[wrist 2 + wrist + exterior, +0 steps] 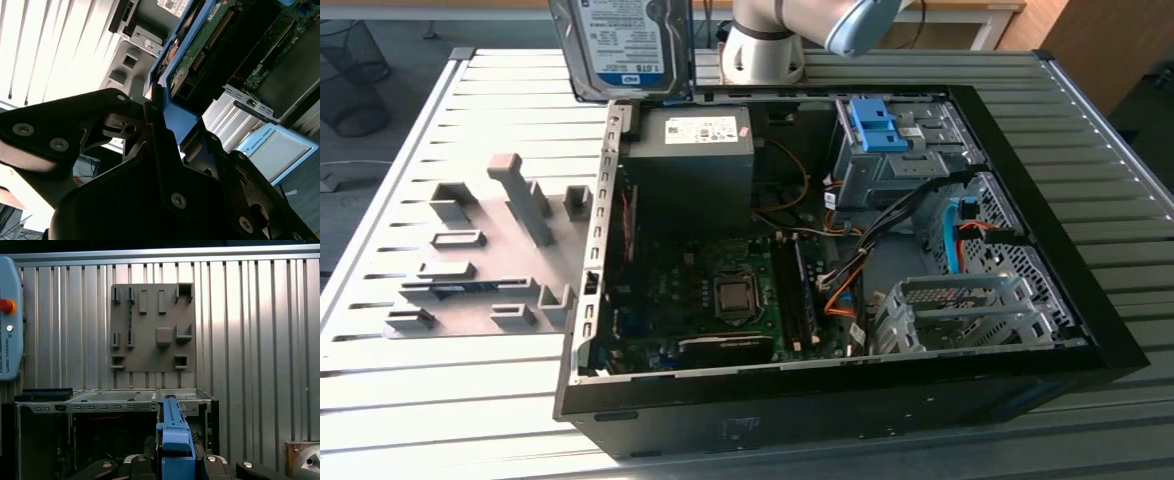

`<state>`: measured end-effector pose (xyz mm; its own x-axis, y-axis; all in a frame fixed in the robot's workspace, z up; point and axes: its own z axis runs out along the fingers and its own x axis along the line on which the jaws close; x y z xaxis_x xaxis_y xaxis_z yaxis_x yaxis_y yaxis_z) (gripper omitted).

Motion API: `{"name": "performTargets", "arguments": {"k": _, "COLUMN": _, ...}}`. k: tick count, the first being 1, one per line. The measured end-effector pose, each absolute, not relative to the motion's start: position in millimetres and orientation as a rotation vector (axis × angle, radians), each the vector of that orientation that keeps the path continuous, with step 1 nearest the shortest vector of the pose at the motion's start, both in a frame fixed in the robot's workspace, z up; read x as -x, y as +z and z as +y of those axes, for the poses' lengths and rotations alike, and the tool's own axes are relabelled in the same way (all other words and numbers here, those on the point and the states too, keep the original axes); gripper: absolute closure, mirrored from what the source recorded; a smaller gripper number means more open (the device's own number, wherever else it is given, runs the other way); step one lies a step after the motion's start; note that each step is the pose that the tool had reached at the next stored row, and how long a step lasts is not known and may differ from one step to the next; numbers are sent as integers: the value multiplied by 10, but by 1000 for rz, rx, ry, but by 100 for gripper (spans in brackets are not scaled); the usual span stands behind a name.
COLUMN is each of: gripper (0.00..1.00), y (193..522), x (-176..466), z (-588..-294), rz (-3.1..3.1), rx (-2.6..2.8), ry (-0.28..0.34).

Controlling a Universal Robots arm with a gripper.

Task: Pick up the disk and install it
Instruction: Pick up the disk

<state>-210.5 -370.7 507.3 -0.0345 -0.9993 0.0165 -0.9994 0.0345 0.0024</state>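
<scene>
Hard sunlight glares off the slatted table (440,390) — the open computer case (854,410) lies in shadow.

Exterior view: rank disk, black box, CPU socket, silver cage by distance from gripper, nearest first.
1. disk, in the gripper, exterior view's top
2. black box, just beneath
3. CPU socket, mid-board
4. silver cage, exterior view's lower right

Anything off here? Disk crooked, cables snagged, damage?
Nothing stands out. The disk sits gripped by its blue frame in the gripper, raised above the back edge of the open case, with no visible damage. Cables drape loosely inside the case, touching nothing the gripper holds.
</scene>
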Motion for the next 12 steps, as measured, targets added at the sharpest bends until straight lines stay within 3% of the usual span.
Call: {"name": "performTargets", "arguments": {"k": 12, "gripper": 64, "y": 5066, "x": 1956, "z": -3822, "rz": -2249, "rx": -2172, "ry": 17}}
